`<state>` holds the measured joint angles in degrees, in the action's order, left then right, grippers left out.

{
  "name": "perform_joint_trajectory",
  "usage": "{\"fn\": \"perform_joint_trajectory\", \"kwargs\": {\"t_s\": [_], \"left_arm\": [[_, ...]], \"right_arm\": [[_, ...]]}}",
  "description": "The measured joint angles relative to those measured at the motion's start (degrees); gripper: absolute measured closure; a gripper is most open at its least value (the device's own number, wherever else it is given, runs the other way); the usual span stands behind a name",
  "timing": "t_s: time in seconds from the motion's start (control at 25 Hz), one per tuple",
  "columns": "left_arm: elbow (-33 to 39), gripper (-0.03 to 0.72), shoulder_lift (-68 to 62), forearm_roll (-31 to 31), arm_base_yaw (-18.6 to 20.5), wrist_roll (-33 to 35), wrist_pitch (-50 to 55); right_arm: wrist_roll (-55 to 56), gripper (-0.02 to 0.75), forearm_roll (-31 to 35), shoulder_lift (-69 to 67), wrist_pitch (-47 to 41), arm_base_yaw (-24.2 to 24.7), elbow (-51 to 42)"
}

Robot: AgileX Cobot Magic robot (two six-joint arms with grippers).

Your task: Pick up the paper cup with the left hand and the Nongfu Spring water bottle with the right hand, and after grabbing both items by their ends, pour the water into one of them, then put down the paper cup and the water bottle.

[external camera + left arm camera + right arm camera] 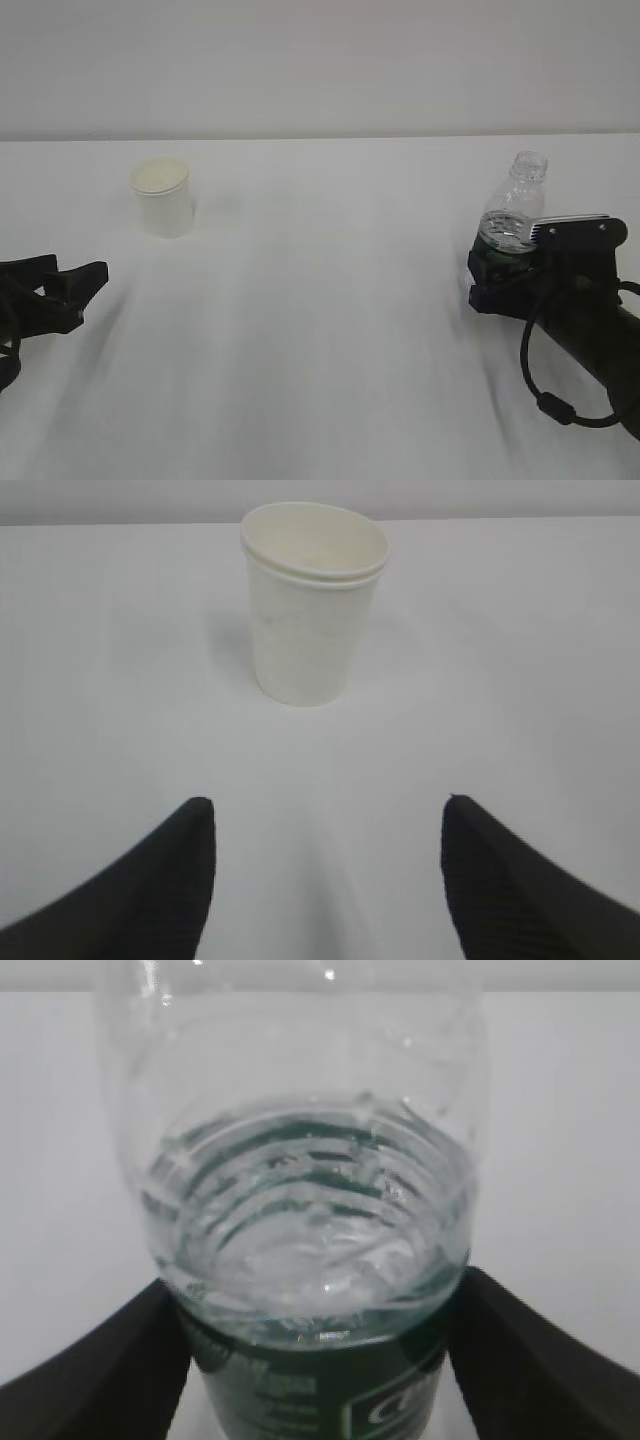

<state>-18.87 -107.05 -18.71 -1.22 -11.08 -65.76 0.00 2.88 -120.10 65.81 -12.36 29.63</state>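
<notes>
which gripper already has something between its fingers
The right gripper: the water bottle sits between its fingers. The left gripper is open and short of the paper cup.

Bare table (120,680) between fingers (170,880) and cup (310,610)

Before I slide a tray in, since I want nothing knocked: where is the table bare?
Bare: the wide middle of the table between the paper cup and the Nongfu Spring water bottle. Crowded: right edge, where the right hand flanks the bottle, and the left hand at the left edge.
</notes>
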Motion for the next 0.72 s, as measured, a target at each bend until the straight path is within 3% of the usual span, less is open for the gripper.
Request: {"fn": "perform_joint_trajectory", "kwargs": {"t_s": [0.72], "left_arm": [[0.00,0.184,0.00,0.00,0.00,0.00,0.00]], "right_arm": [[0.00,0.150,0.40,-0.66,0.00,0.00,4.30]]}}
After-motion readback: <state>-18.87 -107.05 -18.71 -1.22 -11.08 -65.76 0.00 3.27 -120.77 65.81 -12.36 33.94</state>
